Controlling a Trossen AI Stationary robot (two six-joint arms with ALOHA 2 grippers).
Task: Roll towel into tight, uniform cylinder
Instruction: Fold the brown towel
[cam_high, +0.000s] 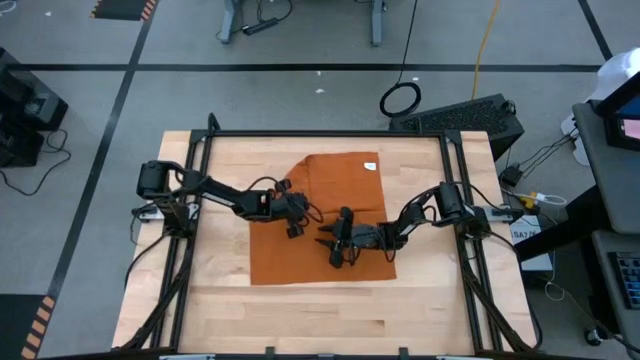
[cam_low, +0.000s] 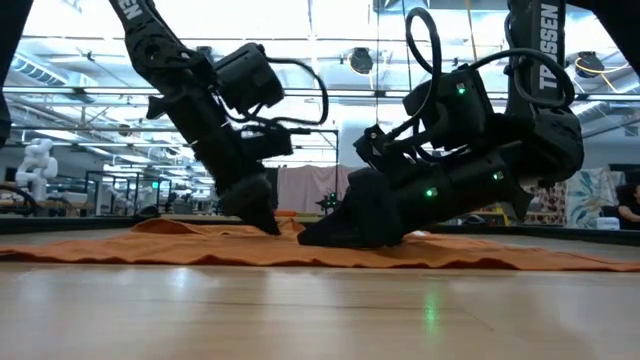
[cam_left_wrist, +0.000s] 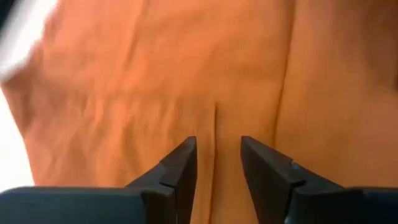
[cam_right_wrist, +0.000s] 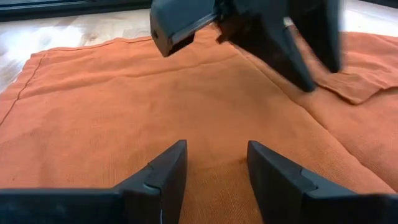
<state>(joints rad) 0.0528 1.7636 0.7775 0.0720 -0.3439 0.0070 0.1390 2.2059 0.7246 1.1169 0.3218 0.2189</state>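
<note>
The towel (cam_high: 318, 225) lies mostly flat on the wooden table (cam_high: 420, 300), not yet rolled. Its far left corner appears folded over onto the cloth, and a small white tag (cam_high: 371, 166) shows at the far right corner.

The left gripper (cam_high: 296, 222) is down on the left-centre of the cloth. Its fingers (cam_left_wrist: 180, 168) stand apart, straddling a thin raised crease without clamping it.

The right gripper (cam_high: 335, 247) sits just right of centre, nearer the front edge. Its fingers (cam_right_wrist: 165, 171) are also apart, with bare cloth between them and nothing held. In the low view the grippers point toward each other, the left tilted fairly steeply down and the right closer to level, tips at or touching the fabric.

Assessment: the cloth is about square, and both grippers sit mid-cloth, well away from any starting edge. The folded far left corner lies closest to the left gripper, which is better placed to flatten it or begin there.
</note>
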